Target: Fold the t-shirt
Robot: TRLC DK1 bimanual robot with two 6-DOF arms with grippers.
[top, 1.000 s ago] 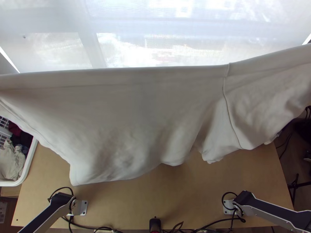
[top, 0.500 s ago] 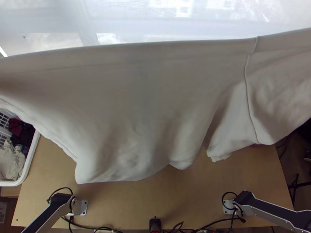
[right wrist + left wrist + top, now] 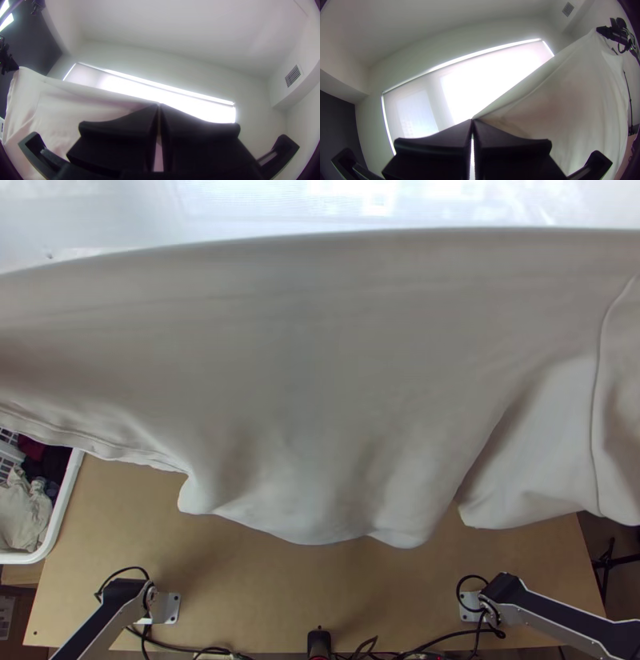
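Shifted rightward at its seam, with its upper edge toward the far side, the t-shirt (image 3: 320,380) hangs pinched at one end by the clenched left hand (image 3: 472,120), at the other by the equally tight right hand (image 3: 159,104), above the wooden counter (image 3: 304,588). Lifting is done; laying flat and folding apparently remain.
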